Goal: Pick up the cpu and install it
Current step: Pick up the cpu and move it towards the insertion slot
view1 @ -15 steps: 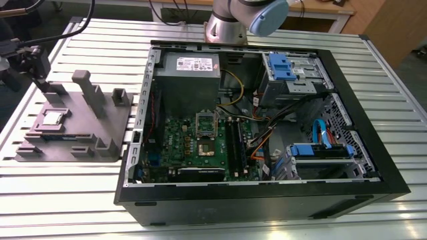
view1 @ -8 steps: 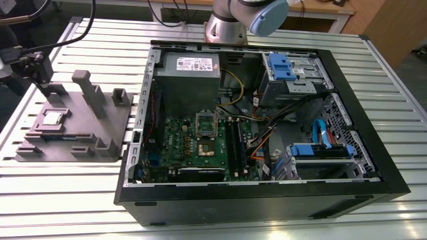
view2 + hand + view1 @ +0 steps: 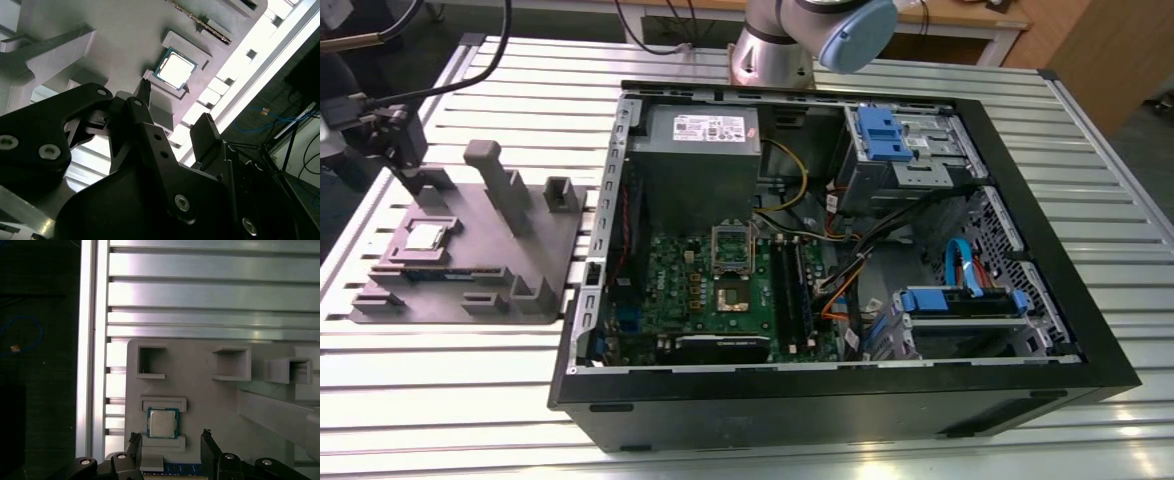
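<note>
Far left in the exterior view: the gripper hung above the grey fixture block, which sat on the slatted metal table. Jaws were partly open. In both wrist views the two black fingers stood farther apart than the chip is broad, touching nothing and holding nothing.

The cpu lay flat in a shallow square pocket of the fixture, silver top up, between two raised lips. In the first wrist view it sat just beyond the fingertips and roughly centred between them. The second wrist view shows it seated in the pocket, clear of the fingers.

Other fixture details:
- Two square open recesses further along the plate.
- A narrow blue circuit strip in a slot at the edge nearest the cpu.
- Upright posts toward the case side.

Just right of the fixture stood the open black computer case, lying on its side:
- Green motherboard on its floor, with the dark square socket near the middle.
- Grey power supply in the far corner.
- Orange and yellow cables running across the middle.
- Two blue-tabbed drive cages on the case's right side, one far and one near.

The arm's base stood behind the case.
</note>
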